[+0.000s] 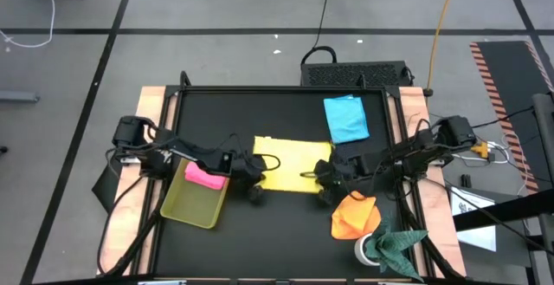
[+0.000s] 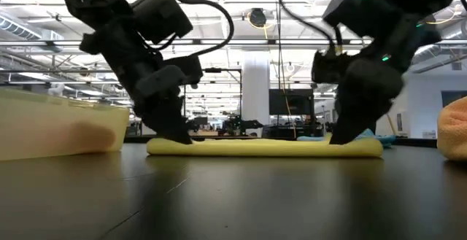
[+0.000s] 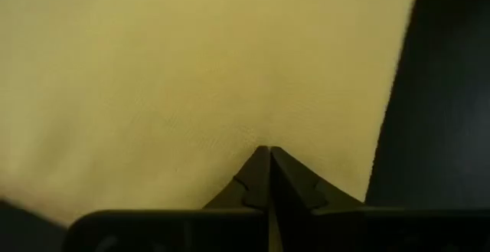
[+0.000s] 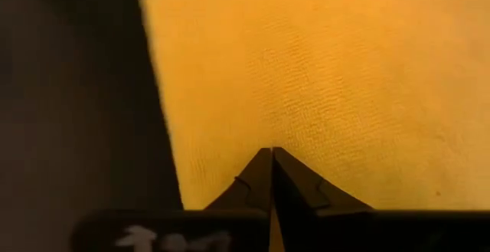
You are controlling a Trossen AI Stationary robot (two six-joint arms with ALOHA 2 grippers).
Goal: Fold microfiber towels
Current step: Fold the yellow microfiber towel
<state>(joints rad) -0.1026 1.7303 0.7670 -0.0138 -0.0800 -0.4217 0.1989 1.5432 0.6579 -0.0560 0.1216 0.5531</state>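
Yellow towel (image 1: pixel 290 164) flat — left end effector (image 1: pixel 257 165), right end effector (image 1: pixel 318 176) pressing down near opposite edges

I have both arms reaching in from the surface's side edges toward its middle, wrists pitched steeply down. My left tool (image 1: pixel 257 181) and right tool (image 1: pixel 317 178) each have their fingers pressed together, tips down at the surface.

Bright backlit ceiling lights at table level, silhouetted arms, blurred wrist close-ups
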